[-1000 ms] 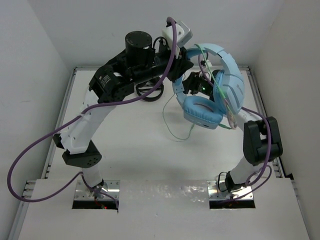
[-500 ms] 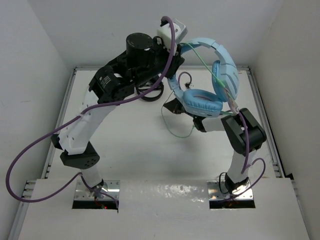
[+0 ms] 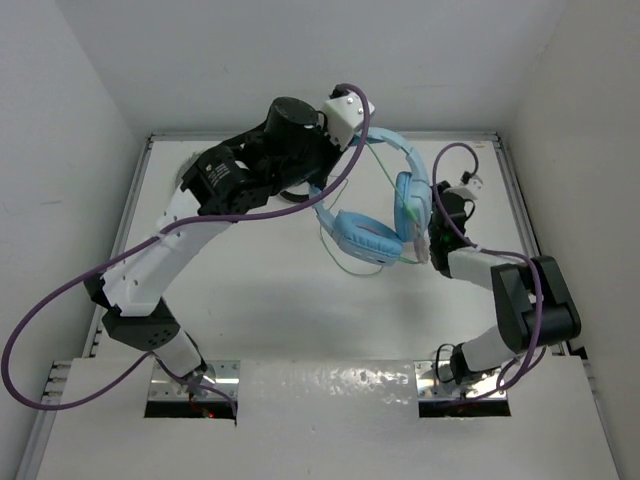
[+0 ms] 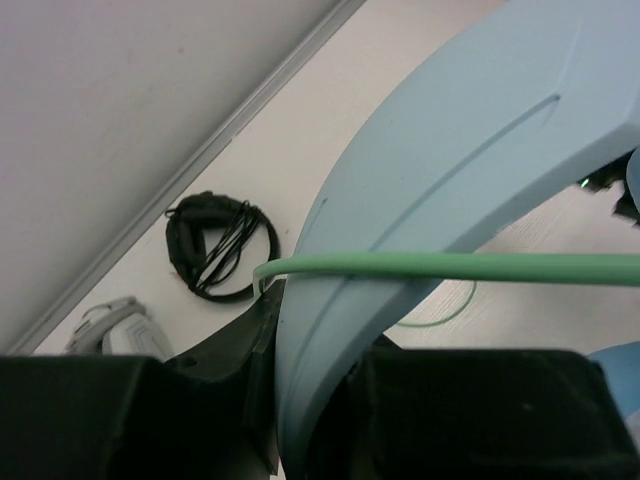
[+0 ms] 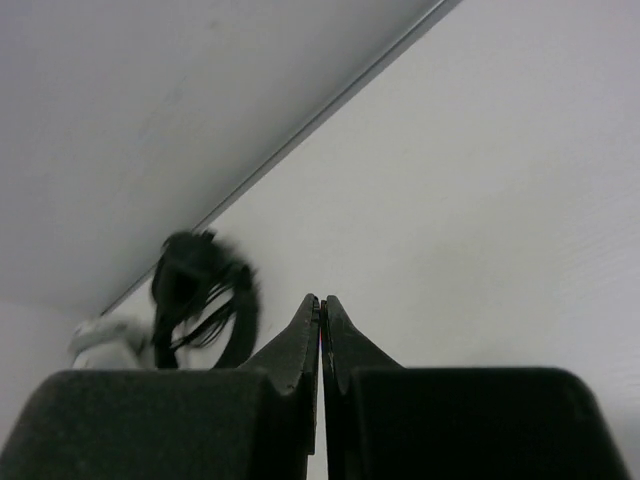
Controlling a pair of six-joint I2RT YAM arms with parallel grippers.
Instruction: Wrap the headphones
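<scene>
Left wrist view: left end effector (image 4: 315, 400) clamps the headphones (image 4: 470, 150); right end effector (image 5: 321, 330) clenched shut.

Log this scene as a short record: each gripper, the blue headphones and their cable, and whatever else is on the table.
left gripper: shut on the headband of the headphones, held above the table
right gripper: shut on nothing, beside the headphones
cable: loose, crossing the headband, loop hanging below
other items: black headphones and grey-white headphones, by the far wall
</scene>
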